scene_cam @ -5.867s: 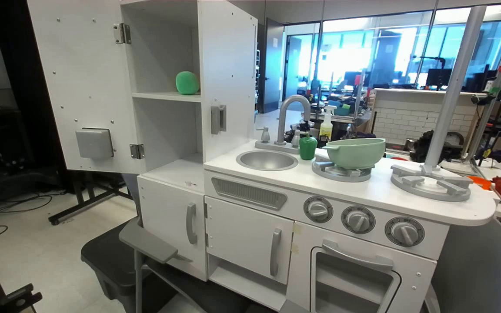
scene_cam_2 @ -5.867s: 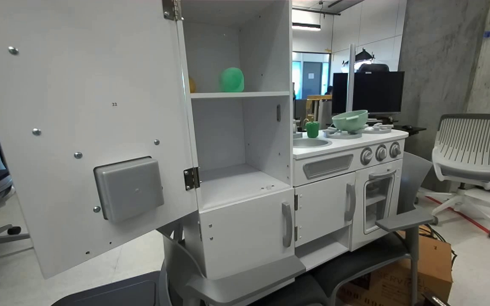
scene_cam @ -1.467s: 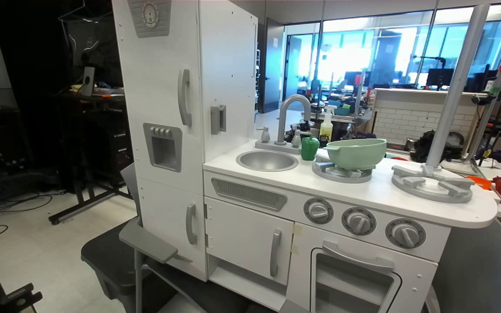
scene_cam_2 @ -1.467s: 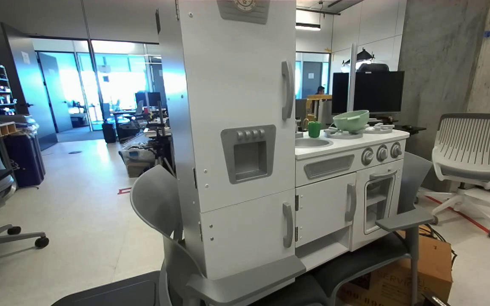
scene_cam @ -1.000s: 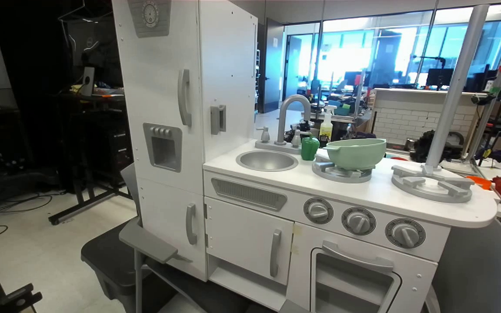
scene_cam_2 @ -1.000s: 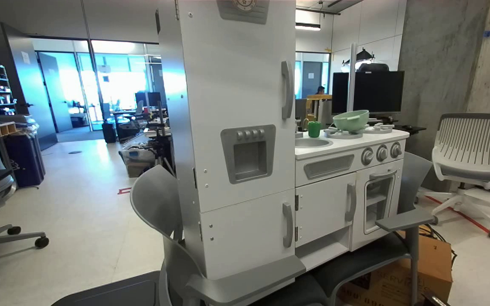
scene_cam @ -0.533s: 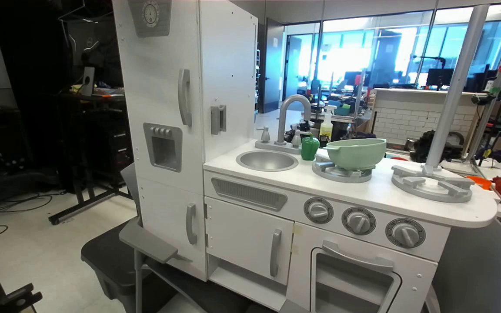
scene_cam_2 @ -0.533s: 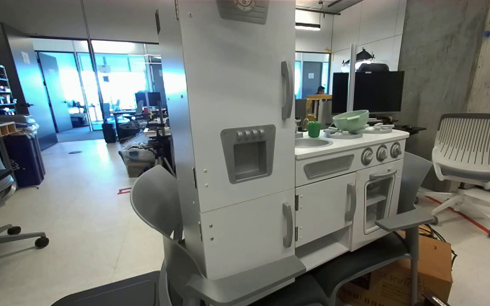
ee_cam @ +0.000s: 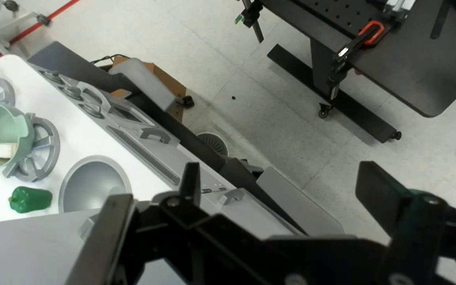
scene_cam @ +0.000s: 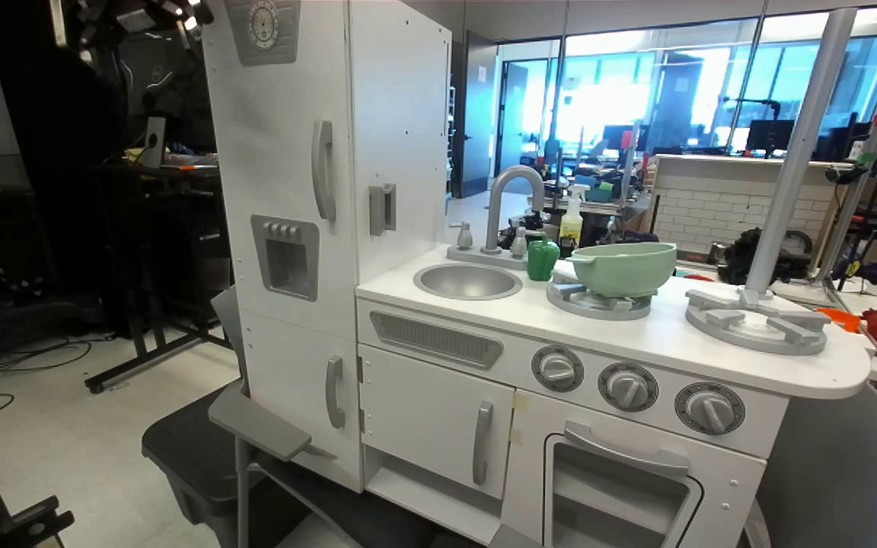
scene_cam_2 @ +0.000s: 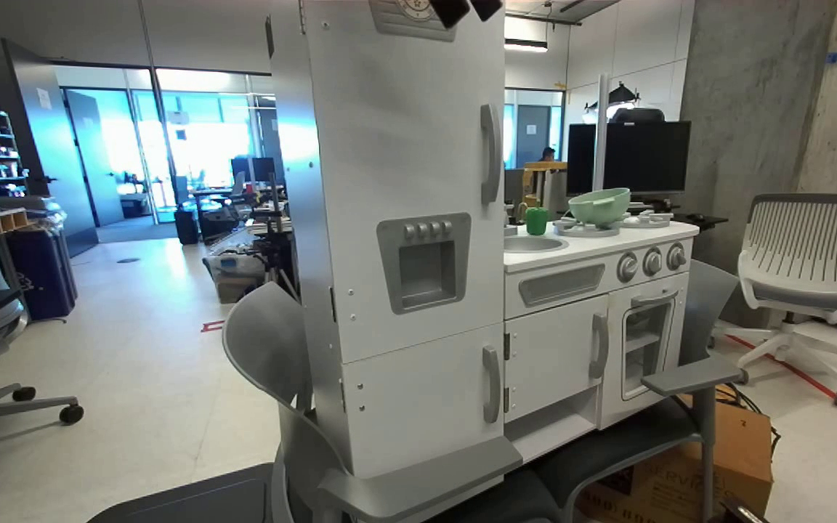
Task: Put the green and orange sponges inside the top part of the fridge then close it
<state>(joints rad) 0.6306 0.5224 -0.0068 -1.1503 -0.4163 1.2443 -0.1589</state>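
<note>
In both exterior views the white fridge [scene_cam: 400, 99] stands at the kitchen's end. The door of its top part [scene_cam_2: 411, 138] lies flush with the front, long grey handle [scene_cam: 322, 171] and dispenser panel [scene_cam: 286, 259] facing out. The green and orange sponges are hidden from every view. My gripper [ee_cam: 279, 170] stands wide open with nothing between its fingers, looking down past the kitchen front in the wrist view. Its dark fingertips [scene_cam_2: 455, 11] just show at the top edge of an exterior view, in front of the door's upper end.
A pale green bowl [scene_cam: 621, 270] sits on a burner, with a green pepper [scene_cam: 542, 260] near the sink [scene_cam: 467, 281]. Grey chair armrests [scene_cam_2: 418, 476] stick out before the kitchen's lower front. The lower fridge door [scene_cam_2: 422, 403] is closed. A black table [ee_cam: 418, 71] shows in the wrist view.
Several seconds ago the top door stood swung out, the green sponge and part of an orange one on the shelf; the door is now closed. Just now my gripper came into view at the top.
</note>
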